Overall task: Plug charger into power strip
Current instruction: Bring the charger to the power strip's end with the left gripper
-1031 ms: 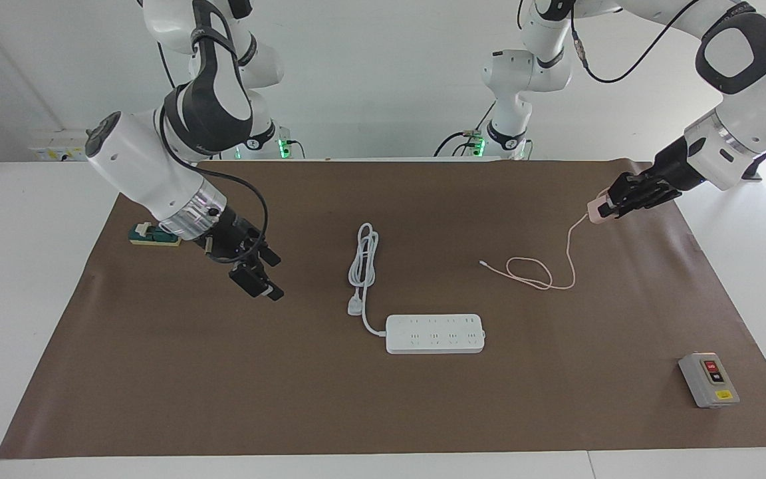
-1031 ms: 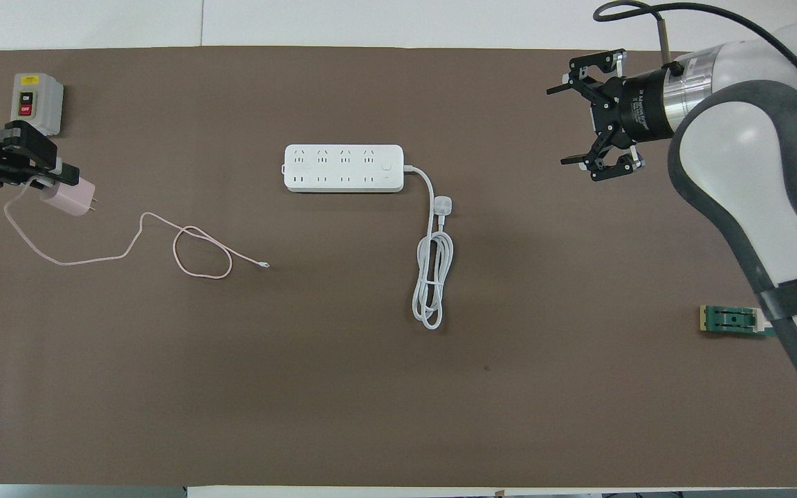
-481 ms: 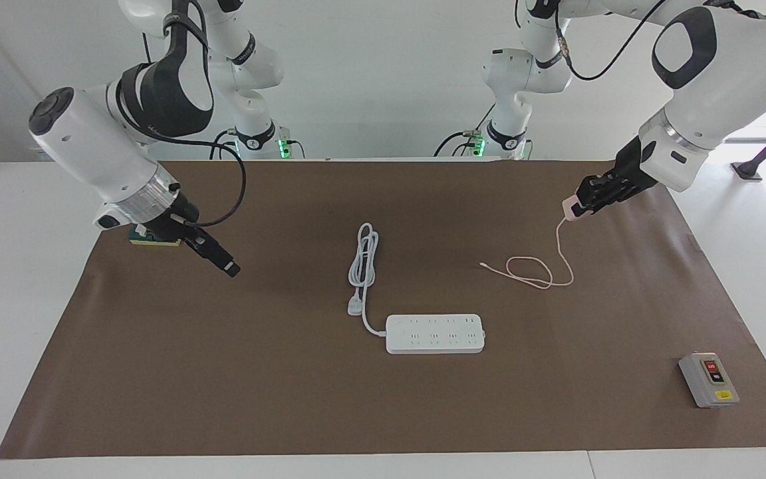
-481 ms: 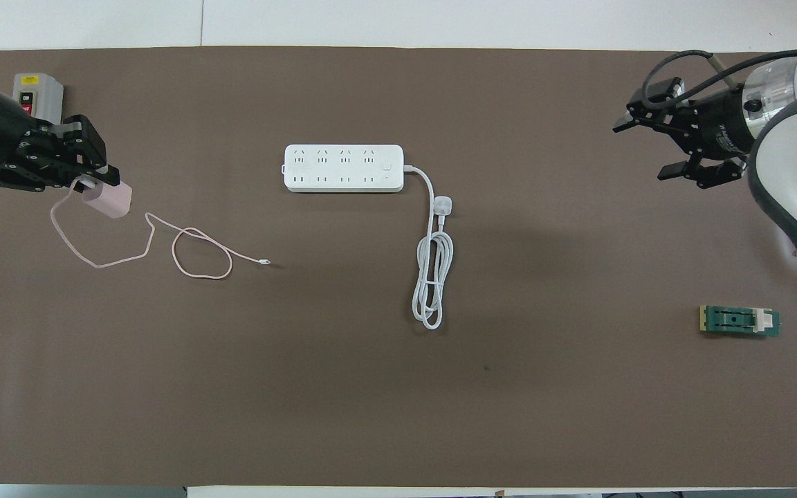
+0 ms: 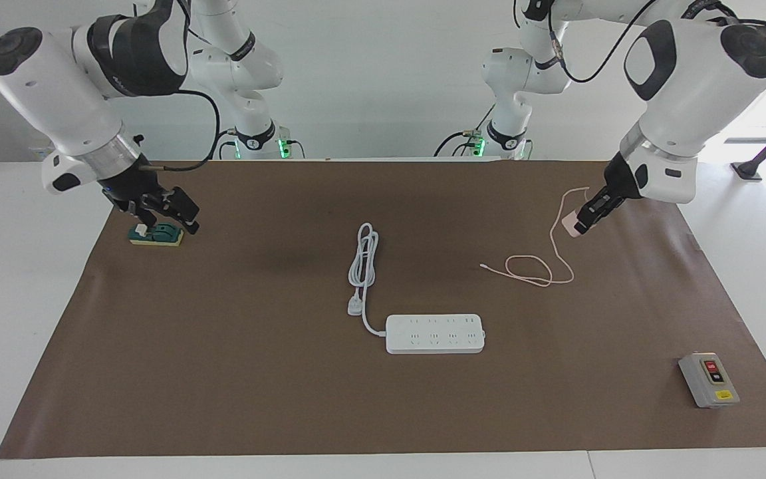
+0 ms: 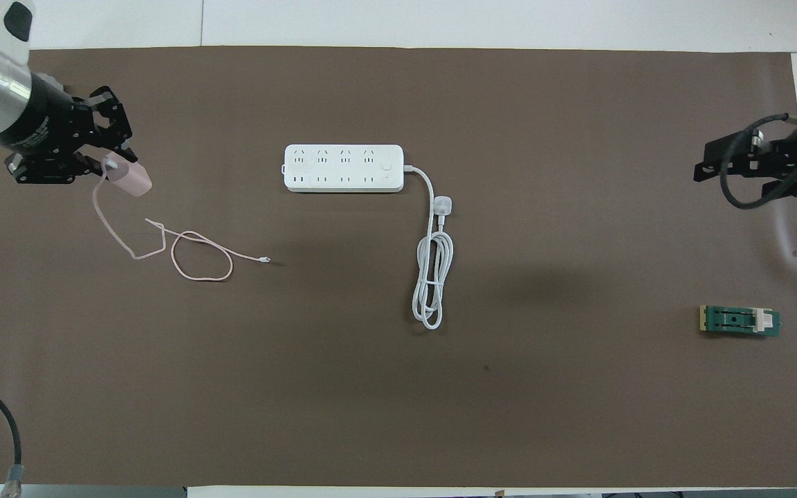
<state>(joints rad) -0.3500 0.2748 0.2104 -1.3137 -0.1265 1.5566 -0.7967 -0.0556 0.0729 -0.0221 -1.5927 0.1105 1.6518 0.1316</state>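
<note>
The power strip (image 5: 435, 334) lies flat mid-table, sockets up; it also shows in the overhead view (image 6: 343, 168). Its thick white cord (image 5: 364, 259) lies bundled nearer to the robots. My left gripper (image 5: 586, 214) is shut on the pink charger (image 5: 570, 224) and holds it up over the mat toward the left arm's end. In the overhead view the left gripper (image 6: 104, 162) holds the charger (image 6: 130, 181) pointing toward the strip. The thin pink cable (image 5: 536, 273) hangs down and loops on the mat. My right gripper (image 5: 165, 214) is open and empty, farther from the robots than a green block.
A grey box with red and black buttons (image 5: 709, 379) stands farther from the robots at the left arm's end. A green block (image 5: 155, 235) lies at the right arm's end, also in the overhead view (image 6: 739, 321). The cord's white plug (image 5: 354, 307) lies beside the strip.
My left gripper has carried the charger toward the table's middle and tipped downward, dragging the cable. My right arm has drawn back to its end of the table.
</note>
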